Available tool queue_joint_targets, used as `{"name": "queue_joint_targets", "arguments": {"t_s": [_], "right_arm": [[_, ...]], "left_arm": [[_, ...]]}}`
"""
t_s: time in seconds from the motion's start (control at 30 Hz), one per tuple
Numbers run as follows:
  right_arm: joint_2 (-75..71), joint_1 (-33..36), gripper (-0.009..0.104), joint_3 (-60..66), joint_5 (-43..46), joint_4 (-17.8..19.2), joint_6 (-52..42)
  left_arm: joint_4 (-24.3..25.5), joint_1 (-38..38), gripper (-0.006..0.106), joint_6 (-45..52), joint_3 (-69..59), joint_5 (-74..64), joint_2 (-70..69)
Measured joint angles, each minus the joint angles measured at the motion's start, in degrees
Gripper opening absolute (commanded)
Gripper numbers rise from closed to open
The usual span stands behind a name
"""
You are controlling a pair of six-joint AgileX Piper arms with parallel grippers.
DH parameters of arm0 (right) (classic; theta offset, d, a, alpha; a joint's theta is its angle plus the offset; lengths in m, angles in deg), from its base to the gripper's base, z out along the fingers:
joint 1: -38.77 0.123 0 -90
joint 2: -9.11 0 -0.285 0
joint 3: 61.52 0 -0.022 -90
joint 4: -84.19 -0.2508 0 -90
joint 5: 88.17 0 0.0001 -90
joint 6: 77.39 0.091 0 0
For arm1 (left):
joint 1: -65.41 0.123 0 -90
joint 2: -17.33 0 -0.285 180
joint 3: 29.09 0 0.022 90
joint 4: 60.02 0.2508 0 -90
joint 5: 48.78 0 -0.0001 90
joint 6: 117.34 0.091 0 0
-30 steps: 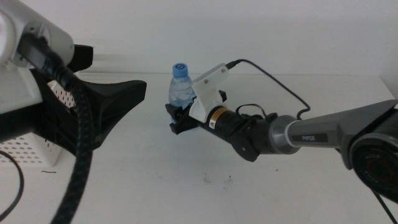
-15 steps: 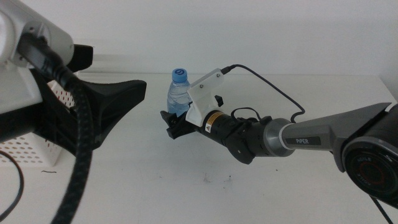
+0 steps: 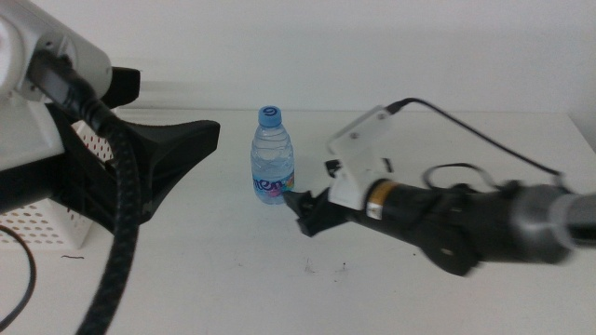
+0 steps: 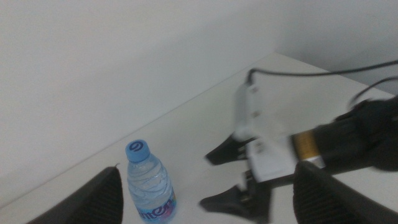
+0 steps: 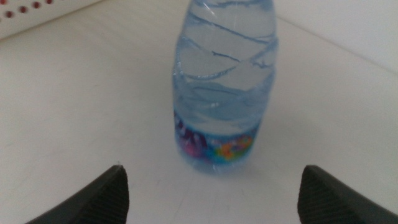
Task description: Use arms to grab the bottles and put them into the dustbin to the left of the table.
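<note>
Right pincer (image 3: 307,207): jaws spread wide and empty, low over the desk (image 3: 233,288), tips just short of the water bottle, not touching it.
Left pincer (image 3: 191,140): raised at the left side, jaws parted with nothing between them, waiting above the basket.
Water bottle (image 3: 272,156): upright on the desk near the middle, blue cap on, just beyond the right pincer's tips.
Handling: small and looks light; thin ribbed plastic should give under a squeeze and seems easy to tip. The ribbed body above the label looks like the best hold.
Basket (image 3: 42,223): white, perforated, at the left edge, mostly hidden by the left arm.
Right wrist view: shows ribs and coloured label (image 5: 217,146) up close, bottle centred between the jaws.
Left wrist view: shows the cap from above and the right pincer's open gap.
</note>
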Motion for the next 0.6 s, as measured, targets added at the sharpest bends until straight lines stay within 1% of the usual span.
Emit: {"name": "queue_joint_targets", "arguments": {"t_s": [0.07,0.17,0.4,0.6], "right_arm": [[-5.28,0.0,0.091,3.87,-1.26,0.0,0.11],[-15.09,0.0,0.091,7.95,-6.78,0.0,1.44],[-36.13,0.0,0.09,8.34,-28.78,-0.77,3.98],[-47.31,-0.11,0.089,1.14,-49.34,-1.1,4.09]], "left_arm": [[0.0,0.0,0.094,0.0,0.0,0.0,0.0],[0.0,0.0,0.094,0.0,0.0,0.0,0.0],[0.22,0.0,0.094,0.0,0.0,0.0,0.0],[0.34,0.0,0.094,0.0,0.0,0.0,0.0]]}}
